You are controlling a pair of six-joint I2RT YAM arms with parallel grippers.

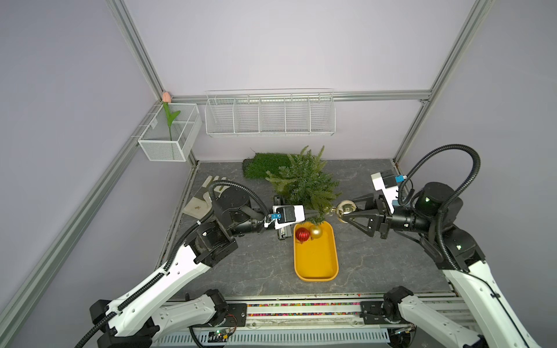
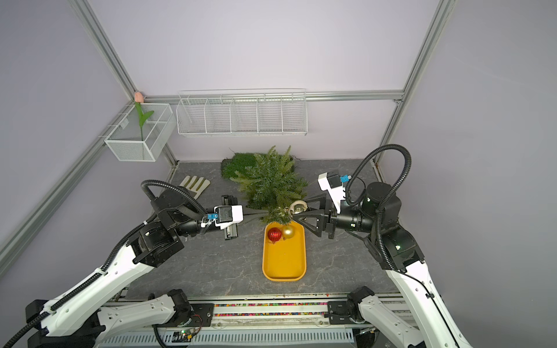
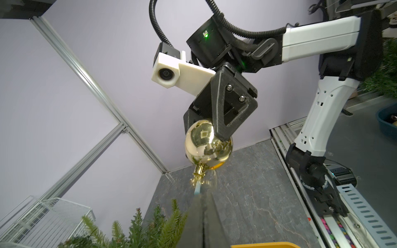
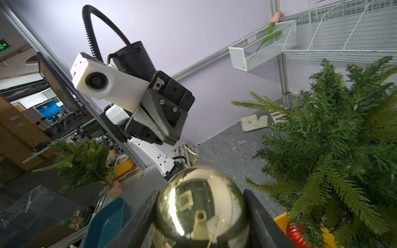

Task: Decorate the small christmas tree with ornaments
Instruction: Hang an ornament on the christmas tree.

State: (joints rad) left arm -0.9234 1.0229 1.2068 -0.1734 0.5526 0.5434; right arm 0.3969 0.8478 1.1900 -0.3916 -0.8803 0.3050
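Jaws of right gripper (image 1: 349, 210) around pale gold bauble (image 3: 207, 148), left gripper (image 3: 202, 196) clenched, both outstretched tip-to-tip

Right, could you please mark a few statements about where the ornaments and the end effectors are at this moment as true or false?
1. The right end effector grips the shiny pale gold bauble. True.
2. The red bauble hangs on the small christmas tree. False: it is not on the tree but lies in the yellow tray, beside the matte gold bauble.
3. The left end effector stands wide open. False: its jaws are shut, with their tips close to the cap of the shiny pale gold bauble.
4. A glove lies on the table near the left arm. True.
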